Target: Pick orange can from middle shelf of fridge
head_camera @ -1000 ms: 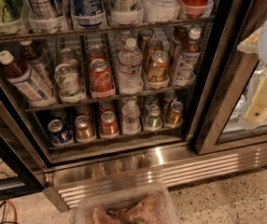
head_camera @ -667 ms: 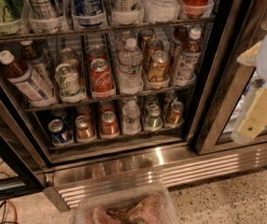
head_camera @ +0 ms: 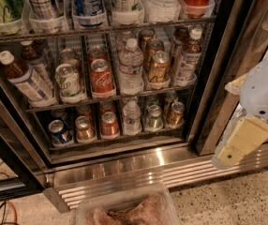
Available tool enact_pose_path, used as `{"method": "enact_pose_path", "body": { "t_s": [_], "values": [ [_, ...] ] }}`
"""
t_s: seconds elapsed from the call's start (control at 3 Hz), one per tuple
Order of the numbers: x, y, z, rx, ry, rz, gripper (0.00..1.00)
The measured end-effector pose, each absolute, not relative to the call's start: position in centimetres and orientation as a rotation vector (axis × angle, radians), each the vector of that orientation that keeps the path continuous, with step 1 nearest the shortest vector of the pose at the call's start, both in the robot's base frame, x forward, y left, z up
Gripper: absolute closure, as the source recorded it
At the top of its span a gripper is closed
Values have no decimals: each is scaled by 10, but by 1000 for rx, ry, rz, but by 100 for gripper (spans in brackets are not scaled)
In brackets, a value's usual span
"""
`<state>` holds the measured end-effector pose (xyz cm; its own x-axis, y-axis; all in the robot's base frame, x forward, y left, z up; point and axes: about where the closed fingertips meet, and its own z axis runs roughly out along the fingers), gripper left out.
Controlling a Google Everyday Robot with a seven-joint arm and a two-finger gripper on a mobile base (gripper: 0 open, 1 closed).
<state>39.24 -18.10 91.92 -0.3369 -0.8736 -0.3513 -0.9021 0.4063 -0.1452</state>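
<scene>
Hovering well right of the orange can (head_camera: pixel 158 67), our gripper (head_camera: pixel 239 145) seems staged for approach; it is fully open.

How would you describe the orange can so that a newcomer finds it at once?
The gripper hangs right of the fridge. On its middle shelf, the orange can fronts the lane right of the water bottle; bronze-orange, unlike the red can further left.

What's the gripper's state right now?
Gripper: fully open; it hangs at the right, outside the fridge, away from the orange can.
</scene>
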Motion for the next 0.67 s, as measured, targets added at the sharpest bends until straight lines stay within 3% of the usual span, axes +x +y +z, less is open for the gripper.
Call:
{"method": "enact_pose_path", "body": {
  "t_s": [0.67],
  "values": [
    [384,-172,890,-1419,2343,205,0]
  ]
}}
